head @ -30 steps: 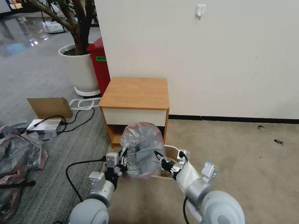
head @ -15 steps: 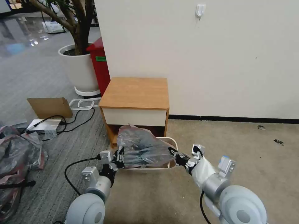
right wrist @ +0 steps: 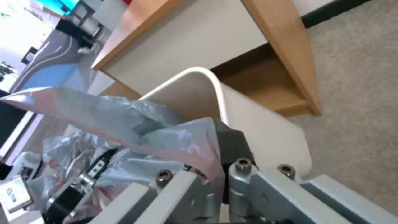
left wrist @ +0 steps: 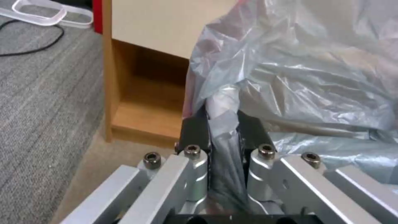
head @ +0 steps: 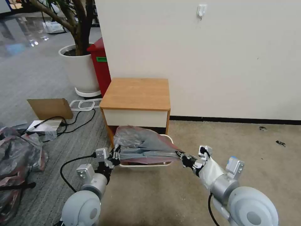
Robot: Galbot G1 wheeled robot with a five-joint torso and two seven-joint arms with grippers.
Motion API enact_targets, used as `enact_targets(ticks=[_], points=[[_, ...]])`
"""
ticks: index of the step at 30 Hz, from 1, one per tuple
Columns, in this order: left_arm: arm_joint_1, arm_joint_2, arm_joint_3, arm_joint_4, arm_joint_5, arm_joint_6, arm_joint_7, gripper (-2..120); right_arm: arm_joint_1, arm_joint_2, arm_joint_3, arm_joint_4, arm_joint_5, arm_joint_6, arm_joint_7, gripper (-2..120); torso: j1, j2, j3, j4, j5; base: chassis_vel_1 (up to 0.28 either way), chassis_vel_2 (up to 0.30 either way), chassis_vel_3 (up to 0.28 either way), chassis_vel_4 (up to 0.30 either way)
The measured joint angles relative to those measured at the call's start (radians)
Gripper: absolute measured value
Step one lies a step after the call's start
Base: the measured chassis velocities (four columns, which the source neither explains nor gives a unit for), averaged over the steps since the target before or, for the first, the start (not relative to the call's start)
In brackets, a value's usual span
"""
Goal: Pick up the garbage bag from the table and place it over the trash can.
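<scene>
The garbage bag (head: 144, 147) is stretched wide over the cream trash can (head: 147, 165), which stands on the carpet in front of the table (head: 136, 94). My left gripper (head: 115, 156) is shut on the bag's left edge, beside the can's left side. My right gripper (head: 182, 156) is shut on the bag's right edge, just past the can's right corner. In the left wrist view the black pads pinch a fold of the bag (left wrist: 298, 77). In the right wrist view the bag (right wrist: 124, 130) hangs over the can's rim (right wrist: 207, 77).
A tall red bin (head: 100, 64) and a white plant pot (head: 78, 69) stand left of the table against the wall. A heap of grey-pink bags (head: 17, 157), cardboard (head: 50, 108) and black cables (head: 75, 121) lie on the floor at the left. Open carpet lies to the right.
Both grippers have moved apart, pulling the bag from a rounded, bunched shape into a flat wide spread over the can. The can's front rim now shows below the bag.
</scene>
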Motion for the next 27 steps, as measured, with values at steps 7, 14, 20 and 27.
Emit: enact_targets(ticks=[7,14,20,27], points=[[-0.011,0.000,0.015,0.002,0.000,0.004,-0.001,9,0.002,0.003,-0.005,0.018,0.008,-0.057,-0.004,0,0.000,0.000,0.000,0.0000,0.0001,0.000,0.000,0.000,0.000],[-0.021,0.011,0.023,0.008,0.014,0.019,0.003,9,0.006,-0.022,-0.008,0.076,-0.238,-0.094,-0.175,30,0.000,0.000,0.000,0.0000,0.0000,0.000,0.000,0.000,0.000],[-0.023,0.015,0.029,0.009,0.020,0.022,0.004,9,0.056,-0.070,0.017,0.095,-0.400,-0.065,-0.387,48,0.000,0.000,0.000,0.0002,0.0000,0.000,0.000,0.000,0.000],[-0.031,0.012,0.040,0.006,0.054,0.023,0.004,9,0.133,-0.104,0.001,0.100,-0.426,-0.049,-0.472,76,0.000,0.000,0.000,0.0000,0.0000,0.000,0.000,0.000,0.000]])
